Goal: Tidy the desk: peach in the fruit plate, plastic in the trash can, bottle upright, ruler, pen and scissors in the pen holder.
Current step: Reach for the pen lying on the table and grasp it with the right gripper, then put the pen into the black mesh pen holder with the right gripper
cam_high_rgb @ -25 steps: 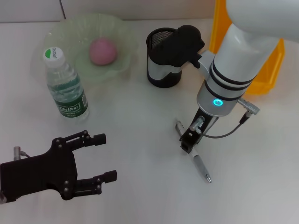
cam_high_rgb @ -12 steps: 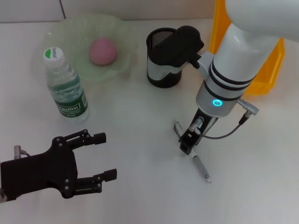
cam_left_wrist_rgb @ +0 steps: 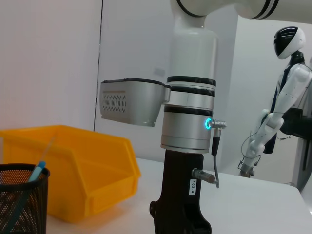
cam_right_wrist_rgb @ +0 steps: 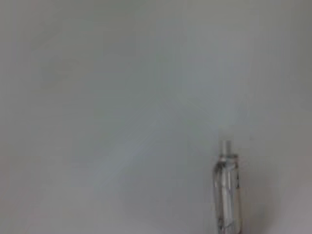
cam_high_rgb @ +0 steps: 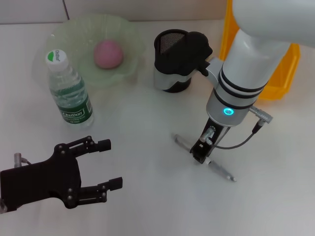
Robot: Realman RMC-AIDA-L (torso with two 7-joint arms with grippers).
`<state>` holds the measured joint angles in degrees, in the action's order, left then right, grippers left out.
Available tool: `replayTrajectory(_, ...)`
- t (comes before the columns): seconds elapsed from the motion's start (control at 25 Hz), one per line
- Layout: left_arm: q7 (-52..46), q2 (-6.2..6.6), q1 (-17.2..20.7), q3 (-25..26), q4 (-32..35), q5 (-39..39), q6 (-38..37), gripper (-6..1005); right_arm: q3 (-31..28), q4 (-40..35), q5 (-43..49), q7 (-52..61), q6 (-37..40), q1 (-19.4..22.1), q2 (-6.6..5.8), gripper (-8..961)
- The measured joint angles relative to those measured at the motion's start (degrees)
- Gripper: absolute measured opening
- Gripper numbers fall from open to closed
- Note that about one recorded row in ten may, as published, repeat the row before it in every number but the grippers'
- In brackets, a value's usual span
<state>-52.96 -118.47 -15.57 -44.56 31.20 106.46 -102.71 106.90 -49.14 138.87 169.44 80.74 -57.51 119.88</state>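
My yellow bin (cam_high_rgb: 283, 73) stands at the desk's far right, the green fruit plate (cam_high_rgb: 74, 37) far left with the peach (cam_high_rgb: 108, 54) in it. The bottle (cam_high_rgb: 69, 91) stands upright beside the plate. The mesh pen holder (cam_high_rgb: 170, 69) sits mid-desk. My left gripper (cam_high_rgb: 106, 169) hovers near, fingers spread, empty. My right gripper (cam_high_rgb: 201, 153) is down over the pen (cam_high_rgb: 221, 169); whether it pinches, I cannot tell.

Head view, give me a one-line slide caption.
Right gripper down on the silver pen on the white desk; open left gripper idles nearby.
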Motion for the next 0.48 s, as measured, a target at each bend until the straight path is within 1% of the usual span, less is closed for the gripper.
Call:
replayTrajectory(0.08,0.01,0.0,-0.03,-0.01,0.0,-0.02,0.09,829,0.1,0.26,-0.01,0.0,-0.06,-0.21,0.0,267)
replayTrajectory(0.24,-0.02,0.0,-0.07,-0.04,0.0,-0.07,0.15,829,0.47,0.36,-0.06,0.0,0.15,-0.47,0.0,176)
replayTrajectory(0.32,-0.03,0.0,-0.07,-0.03,0.0,-0.1,0.15,829,1.74,-0.19,-0.08,0.0,0.16,-0.51,0.0,131)
replayTrajectory(0.48,-0.04,0.0,-0.14,0.0,0.0,-0.15,0.16,829,2.31,-1.17,-0.09,0.0,0.42,-0.24,0.01,134)
